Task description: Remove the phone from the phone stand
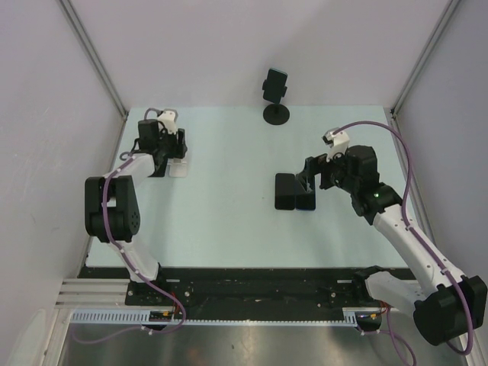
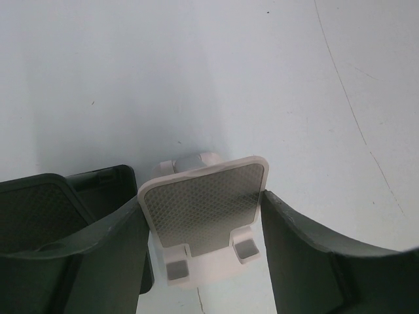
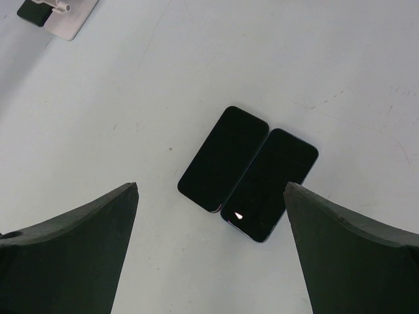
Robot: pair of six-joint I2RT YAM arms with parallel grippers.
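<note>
Two dark phones lay flat on the pale table (image 1: 229, 221), touching along their long edges: a plain phone (image 3: 224, 159) and a glint-marked phone (image 3: 270, 183) with a small white reflection near one end. Above them hung the right end effector (image 3: 211, 188), fingers spread wide, holding nothing. Well apart, toward the table's left side, the left end effector (image 2: 200, 196) was clamped on a white phone stand (image 2: 206, 212), one finger against each side edge of its grey textured plate; the plate and its two small lips stood bare. At the far edge stood a black stand (image 1: 276, 97) with a dark holder on top; whether it gripped a device could not be told.
</note>
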